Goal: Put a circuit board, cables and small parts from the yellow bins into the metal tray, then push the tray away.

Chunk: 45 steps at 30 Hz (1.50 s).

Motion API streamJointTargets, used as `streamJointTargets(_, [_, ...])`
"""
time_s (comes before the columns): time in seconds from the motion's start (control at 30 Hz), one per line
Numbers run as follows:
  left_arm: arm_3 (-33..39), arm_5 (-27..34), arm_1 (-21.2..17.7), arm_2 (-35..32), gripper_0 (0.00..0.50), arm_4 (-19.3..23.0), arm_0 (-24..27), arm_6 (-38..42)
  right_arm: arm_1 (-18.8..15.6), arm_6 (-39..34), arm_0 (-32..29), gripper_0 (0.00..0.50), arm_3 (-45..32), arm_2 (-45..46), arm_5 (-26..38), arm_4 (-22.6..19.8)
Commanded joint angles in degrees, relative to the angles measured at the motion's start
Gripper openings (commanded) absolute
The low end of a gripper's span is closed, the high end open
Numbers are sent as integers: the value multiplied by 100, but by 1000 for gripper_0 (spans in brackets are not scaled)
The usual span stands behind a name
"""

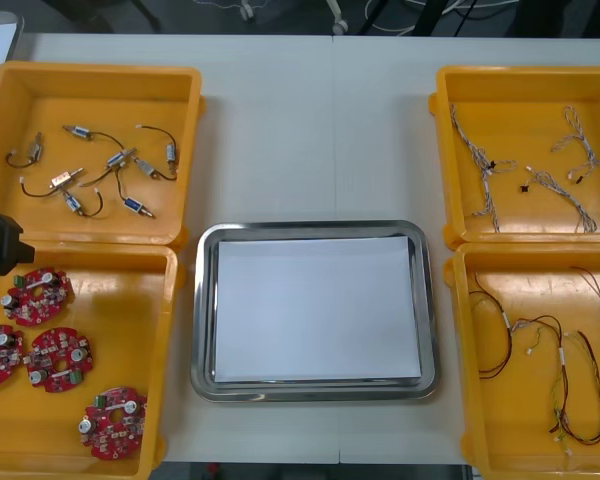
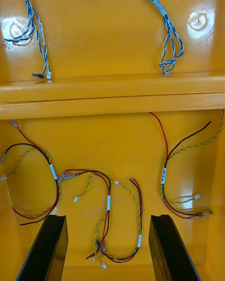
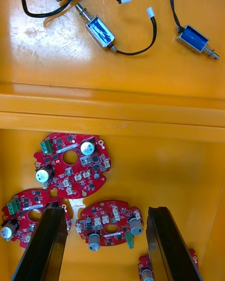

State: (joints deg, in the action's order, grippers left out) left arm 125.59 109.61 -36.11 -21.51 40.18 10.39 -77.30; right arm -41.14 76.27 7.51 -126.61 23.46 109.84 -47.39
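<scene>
Evidently, round red circuit board (image 3: 108,225) was framed by wide-spread left gripper (image 3: 107,210); right gripper (image 2: 108,217), wide too, over near-right yellow bin (image 2: 108,140).

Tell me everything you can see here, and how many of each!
Table: one, light, under everything.
Yellow bins: four, yellow, two at each side of the table.
Metal tray: one, shiny rim and white inside, between the bins.
Circuit boards: four, red, round, in the near left bin.
Small metal parts: about seven, silver with black wires, in the far left bin.
Twisted cables: several, blue and white, in the far right bin.
Thin cables: several, red, yellow and black, in the near right bin.
Left gripper: one, black fingers open, over the circuit boards.
Right gripper: one, black fingers open, over the thin cables.
</scene>
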Motion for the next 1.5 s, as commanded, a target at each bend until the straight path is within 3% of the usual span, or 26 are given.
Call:
streamJointTargets(0.03, [44,39,-168,-3,500,43,-11,163,-87,-191,-39,500,-144,-52,16,-8])
streamJointTargets(1.2, [44,39,-168,-3,500,43,-11,163,-87,-191,-39,500,-144,-52,16,-8])
streamJointTargets(1.23, [-79,39,-10,32,500,16,-152,180,-87,-191,-39,500,-144,-52,16,-8])
streamJointTargets(1.5, [-114,39,-19,50,500,8,-152,303,27,-218,-83,500,-74,-52,16,-25])
